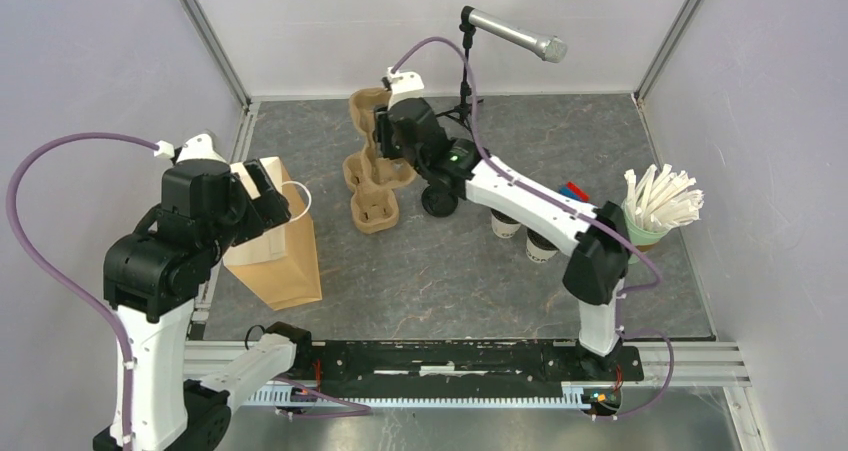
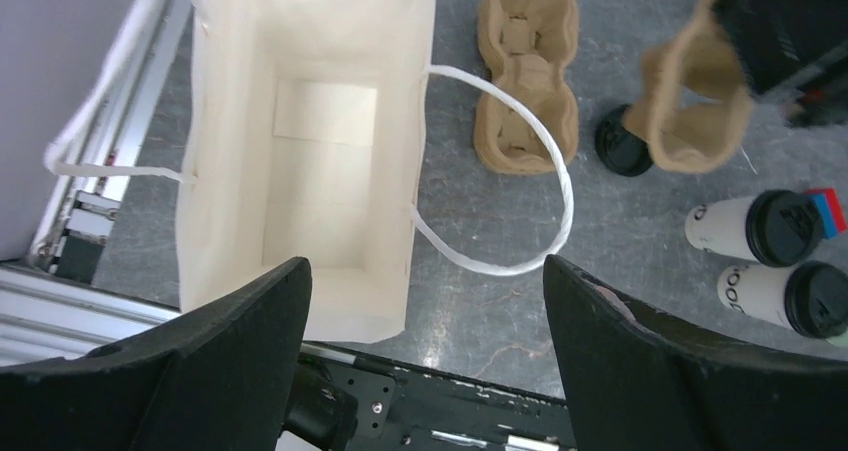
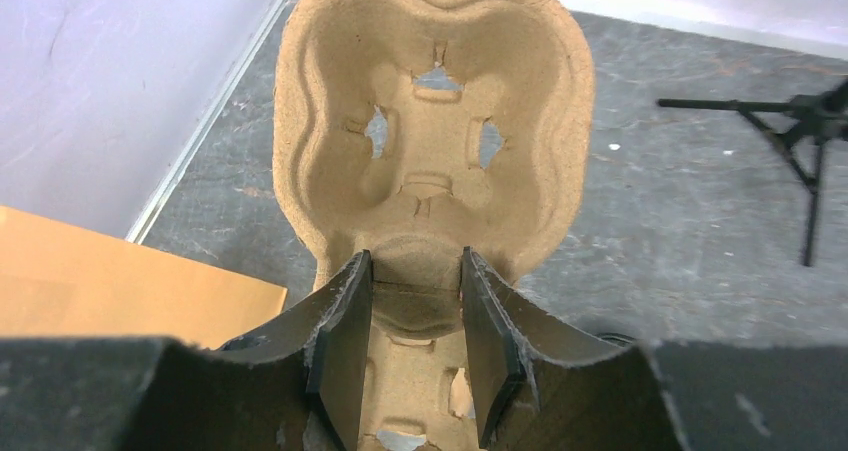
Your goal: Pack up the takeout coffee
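Status: packing is at an early stage.

The right pincer (image 3: 412,271) is pinching the centre ridge of a cardboard cup carrier (image 3: 430,81), one finger on each side. It holds the carrier lifted off the worktop (image 1: 450,281) at the far side. Every well visible in this carrier is vacant.

A second carrier (image 2: 525,71) lies flat on the worktop just beside the paper bag (image 2: 235,151), also vacant. The left pincer (image 2: 425,291) is spread wide above the open bag and grips nothing. The bag interior shows bare.

Two lidded coffee cups (image 2: 735,226) stand side by side on the worktop under the right arm, well apart from the bag. A third black lid (image 2: 622,141) sits near the lifted carrier; whether a cup is under it cannot be told.

Remaining, by judgement:
1. Set the carrier down.
2. Load the cups.
3. Place the load in the bag.
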Controlling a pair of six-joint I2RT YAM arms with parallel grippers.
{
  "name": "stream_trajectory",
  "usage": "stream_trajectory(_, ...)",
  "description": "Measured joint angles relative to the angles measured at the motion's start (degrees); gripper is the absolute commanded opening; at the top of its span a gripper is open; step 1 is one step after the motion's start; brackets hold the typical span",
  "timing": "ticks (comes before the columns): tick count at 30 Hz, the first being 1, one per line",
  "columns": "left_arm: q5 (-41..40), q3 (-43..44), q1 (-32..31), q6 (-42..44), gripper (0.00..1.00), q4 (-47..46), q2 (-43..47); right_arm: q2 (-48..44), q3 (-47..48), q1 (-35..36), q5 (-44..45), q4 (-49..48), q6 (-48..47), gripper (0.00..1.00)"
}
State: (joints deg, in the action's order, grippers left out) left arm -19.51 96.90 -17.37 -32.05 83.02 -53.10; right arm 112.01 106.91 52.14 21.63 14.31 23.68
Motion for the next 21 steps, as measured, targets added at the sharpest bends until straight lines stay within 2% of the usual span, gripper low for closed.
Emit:
stream_trajectory(6, -3.91, 3.5, 0.0, -0.04, 0.82, 0.98, -5.7, -11.28, -7.76, -2.1, -0.92, 1.7, -1.55, 0.42)
stream_trajectory(11, -3.63, 2.08, 0.0, 0.33, 0.82, -1.03, -10.03, -21.18, -13.42, -2.32, -1.77, 3.78, -2.89, 0.42)
stream_trajectory(17, -4.37, -0.96, 0.0, 1.77, 0.92, -2.34, -11.34, -31.78, -19.91, -2.27, -2.73, 4.66, -3.67, 0.42)
stream_trajectory(21, -4.37, -2.43, 0.0, 3.23, 0.93, -3.17, -11.34, -34.4, -20.59, -2.27, -3.08, 5.35, -4.48, 0.42)
